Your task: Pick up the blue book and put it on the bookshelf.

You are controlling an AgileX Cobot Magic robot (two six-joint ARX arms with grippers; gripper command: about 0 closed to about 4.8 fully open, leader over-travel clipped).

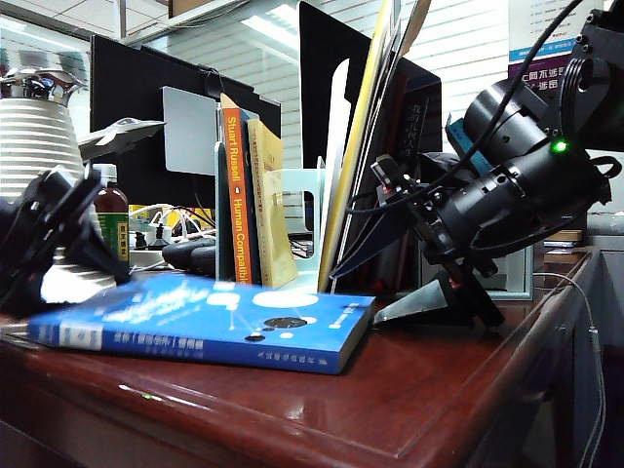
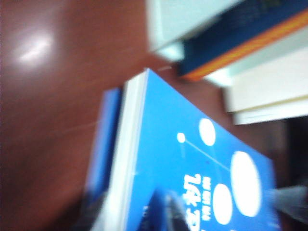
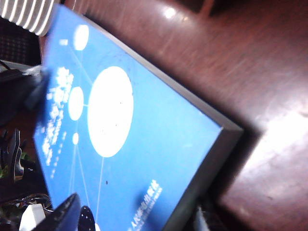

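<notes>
The blue book [image 1: 214,317] lies flat on the dark wooden desk, cover up, with white circles and thin lines on it. My left gripper [image 1: 102,268] is at its left end. In the blurred left wrist view the jaws of the left gripper [image 2: 130,217] straddle the book [image 2: 192,163], one finger [image 2: 168,211] over the cover; whether they press it is unclear. My right gripper [image 1: 400,310] is at the book's right end. There the right gripper [image 3: 137,219] is part open, not yet holding the book [image 3: 144,144]. The bookshelf [image 1: 292,180] stands behind.
An orange-spined book [image 1: 234,195] and a yellow one stand in the rack, with tall folders [image 1: 361,146] leaning to its right. A white ribbed vessel [image 1: 34,146] and a green-labelled bottle [image 1: 112,219] stand at the back left. A monitor [image 1: 146,88] is behind them.
</notes>
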